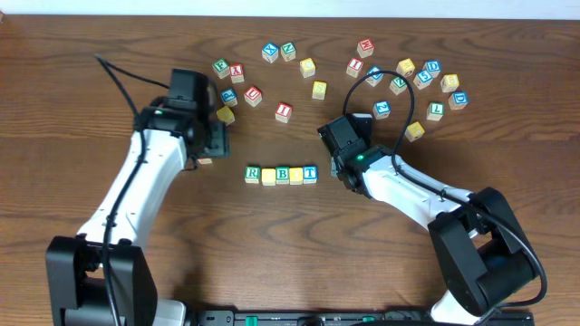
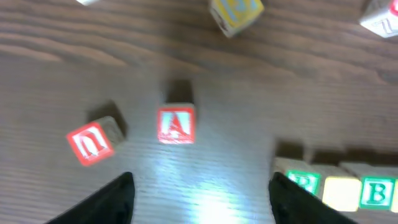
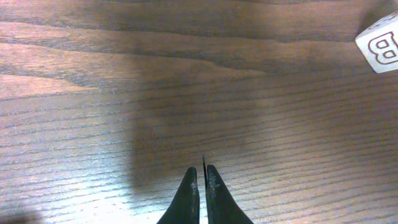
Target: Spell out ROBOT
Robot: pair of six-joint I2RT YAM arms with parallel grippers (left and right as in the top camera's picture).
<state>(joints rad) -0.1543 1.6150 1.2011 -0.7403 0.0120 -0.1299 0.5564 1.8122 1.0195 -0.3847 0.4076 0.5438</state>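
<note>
A row of five small cubes lies mid-table, reading green R [image 1: 253, 174], plain yellow [image 1: 268, 176], green B [image 1: 283, 174], plain yellow [image 1: 296, 176], blue T [image 1: 310, 173]. My left gripper [image 1: 216, 138] hovers left of and a little behind the row. In the left wrist view it [image 2: 200, 186] is open over bare wood, with nothing between its fingers [image 2: 118, 196]. The row's R [image 2: 303, 182], yellow cube [image 2: 341, 191] and B [image 2: 376, 191] sit just right of it. My right gripper [image 1: 328, 132] is right of and behind the row, and its jaws [image 3: 203, 169] are shut and empty.
Red A [image 2: 176, 124] and red U [image 2: 92, 142] cubes lie ahead of the left gripper. A yellow cube [image 2: 235, 14] lies further off. Many loose letter cubes are scattered along the back [image 1: 399, 77]. A lettered cube [image 3: 379, 48] lies at the right wrist view's upper right.
</note>
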